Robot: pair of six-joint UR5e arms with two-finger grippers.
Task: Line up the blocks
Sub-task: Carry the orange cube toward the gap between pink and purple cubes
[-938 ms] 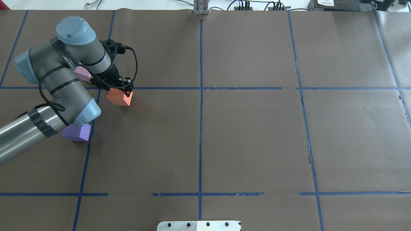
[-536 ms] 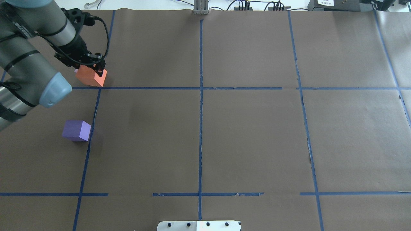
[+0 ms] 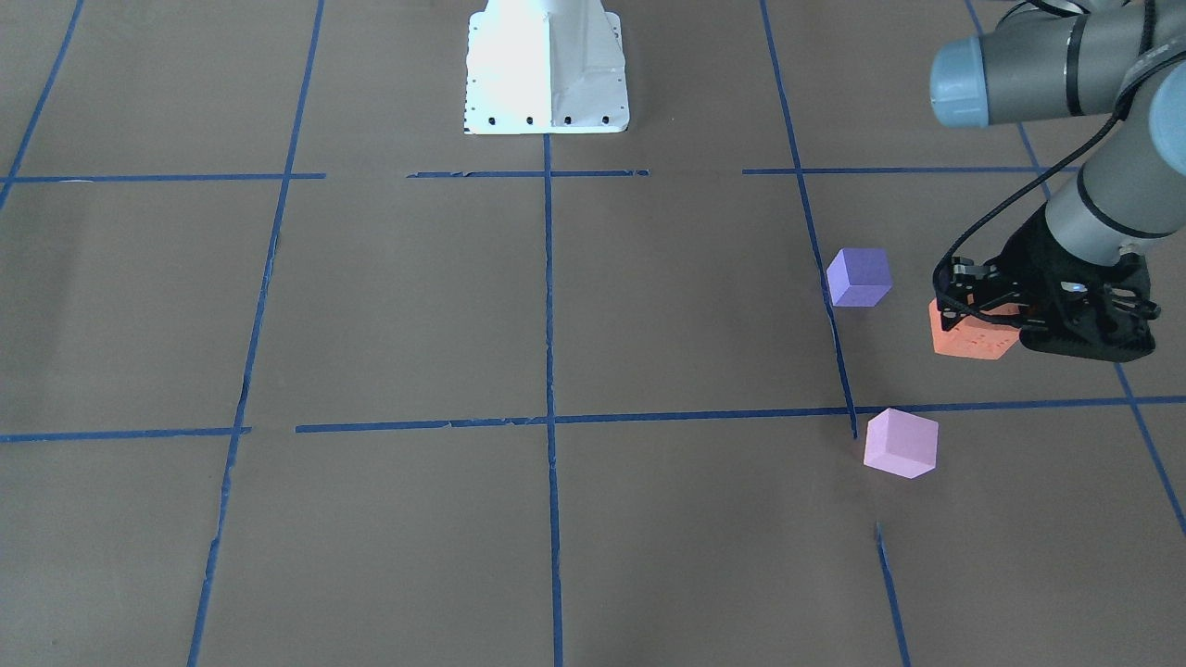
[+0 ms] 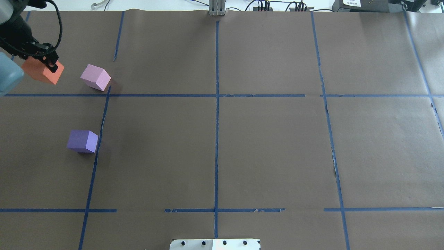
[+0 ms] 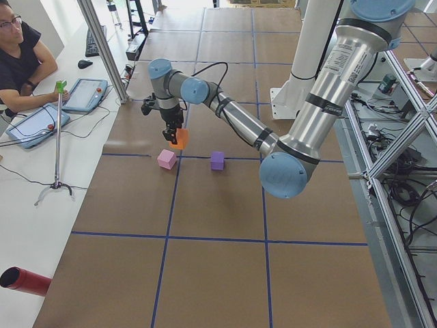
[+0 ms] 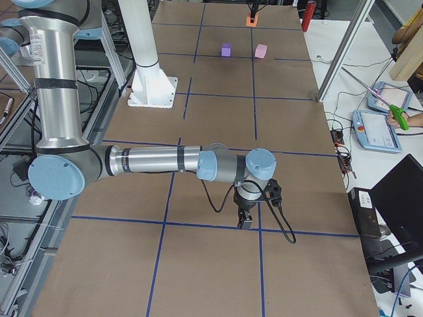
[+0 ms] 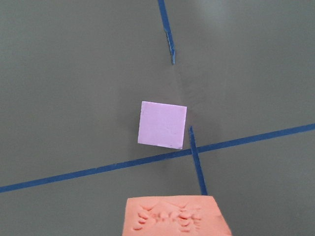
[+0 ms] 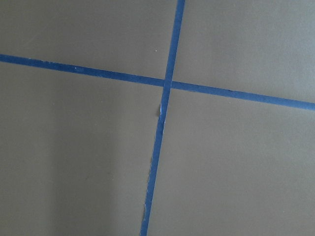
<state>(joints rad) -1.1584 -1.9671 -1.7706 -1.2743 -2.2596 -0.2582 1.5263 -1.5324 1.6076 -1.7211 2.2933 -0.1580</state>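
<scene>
Left gripper first: in the front view I am clamping it on the orange block, gripping near the block's upper edge. The violet block is sitting at the orange block's 10 o'clock and the pink block at its 7 o'clock, both well apart from it. With so shallow a hold on soft foam, the block could be twisting or slipping as I carry it.

From overhead, I am holding the orange block at the pink one's 9 o'clock, while the violet one is lying at the pink one's 6 o'clock. If I am setting it down here, the three are making a corner, not a line. Half a second ago I was carrying it right over the pink block, which it was hiding; now the pink block is showing in full.

Through the left wrist camera, the pink block is sitting at 12 o'clock above the orange one, beside a tape crossing. Swinging back low, I risk knocking it.

From the right end, my right gripper is hanging over a tape line; I cannot tell whether it is parted or closed.
</scene>
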